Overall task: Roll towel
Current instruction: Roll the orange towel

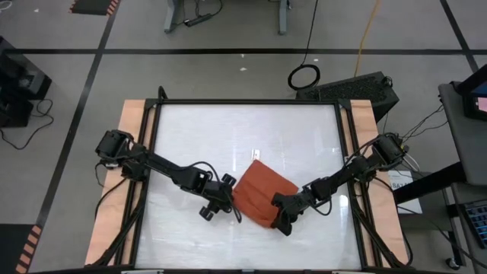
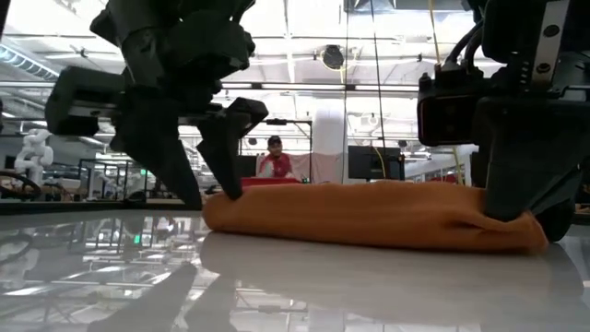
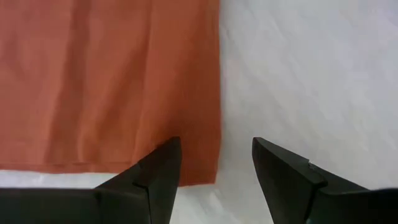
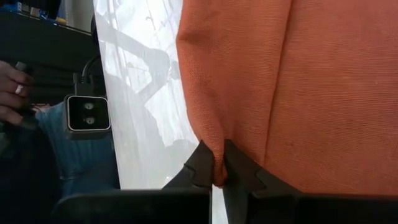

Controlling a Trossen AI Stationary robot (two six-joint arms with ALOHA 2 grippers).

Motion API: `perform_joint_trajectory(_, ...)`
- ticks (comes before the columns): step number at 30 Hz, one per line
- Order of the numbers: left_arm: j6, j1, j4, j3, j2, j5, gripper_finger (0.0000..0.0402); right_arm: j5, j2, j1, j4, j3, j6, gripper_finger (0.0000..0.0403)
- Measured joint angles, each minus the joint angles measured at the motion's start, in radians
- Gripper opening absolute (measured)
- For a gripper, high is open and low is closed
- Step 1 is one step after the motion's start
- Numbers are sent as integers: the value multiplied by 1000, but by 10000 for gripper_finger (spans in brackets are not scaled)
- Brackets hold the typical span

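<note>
The rust-orange towel [image 1: 260,192] lies folded into a thick flat pad on the white tabletop [image 1: 198,137], turned like a diamond. In the low view it is a low mound [image 2: 369,217]. My left gripper [image 1: 230,204] is open at the towel's left corner. In the left wrist view [image 3: 214,162] one finger stands over the cloth and the other over bare table. My right gripper [image 1: 283,221] is shut on the towel's near right end [image 2: 516,221]. My left gripper has one finger [image 3: 163,171] over the towel's corner [image 3: 199,168], beside its side edge, and the other over bare table; I cannot tell whether it touches the cloth. My right gripper pinches a small raised fold of the towel's edge [image 4: 217,158] between its two fingertips, slanting down from above. The cloth puckers toward the pinch. The rest of the towel lies on the table.
Wooden side rails [image 1: 129,152] and a black frame border the tabletop. Bare table lies on the far side of the towel and to its left. A person [image 2: 274,161] sits far off in the room, and a hand [image 4: 12,87] shows beyond the table edge.
</note>
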State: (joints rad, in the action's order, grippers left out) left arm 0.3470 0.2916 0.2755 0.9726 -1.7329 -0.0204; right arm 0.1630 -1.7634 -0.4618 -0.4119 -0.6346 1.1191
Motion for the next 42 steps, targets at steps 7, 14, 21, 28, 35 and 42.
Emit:
perform_joint_trajectory(7, -52, -26, -38, 2, -53, 2, 206, 0, 0, 0, -15, 0, -1, 4)
perform_joint_trajectory(14, -118, -46, -46, 6, -112, -46, 198, 3, 0, 0, -28, 0, -14, 4)
perform_joint_trajectory(21, -132, -67, -79, 5, -121, -128, 104, 29, 68, -10, 14, 5, -115, 71)
perform_joint_trajectory(28, -111, -70, -122, 2, -124, -241, 12, -9, 217, -52, 143, 3, -170, 212)
perform_joint_trajectory(35, -204, -92, -149, -1, -129, -434, 15, -203, 287, -183, 263, -39, -301, 237)
perform_joint_trajectory(42, -363, -155, -232, -2, -161, -658, 15, -347, 208, -278, 373, -178, -516, 226)
